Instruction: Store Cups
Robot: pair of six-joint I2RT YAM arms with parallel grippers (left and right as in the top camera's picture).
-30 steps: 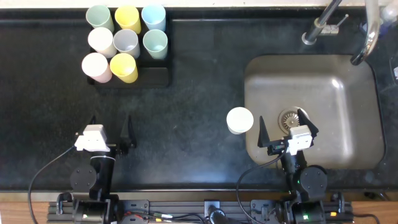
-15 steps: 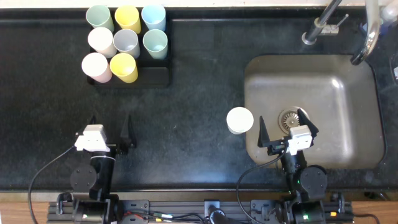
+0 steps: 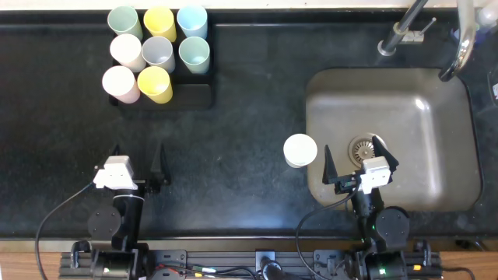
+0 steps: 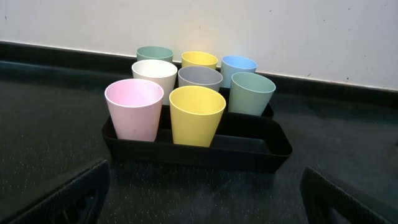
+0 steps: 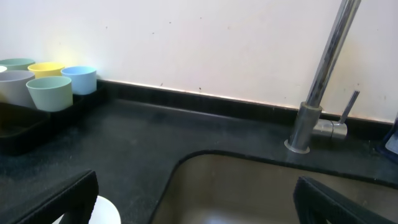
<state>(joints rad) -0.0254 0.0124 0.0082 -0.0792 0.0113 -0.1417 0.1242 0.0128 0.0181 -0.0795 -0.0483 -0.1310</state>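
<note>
Loose cup: a white cup (image 3: 299,150) stands upright on the counter (image 3: 249,124), just outside the right gripper's left finger and close to the sink's rim.
Stored cups: eight stand upright in the black tray (image 3: 199,97), well ahead of the left gripper. The pink cup (image 3: 119,83) and a yellow cup (image 3: 155,84) are nearest to it, with white, grey and green behind them, and green, yellow and blue at the back.
Left gripper (image 3: 140,158): released, fingers spread wide and holding nothing, well above the counter and facing the tray.
Right gripper (image 3: 354,155): released, fingers spread wide and holding nothing, at the near left corner of the sink (image 3: 313,87).
Faucet (image 3: 405,27): far ahead of the right gripper, behind the sink.
</note>
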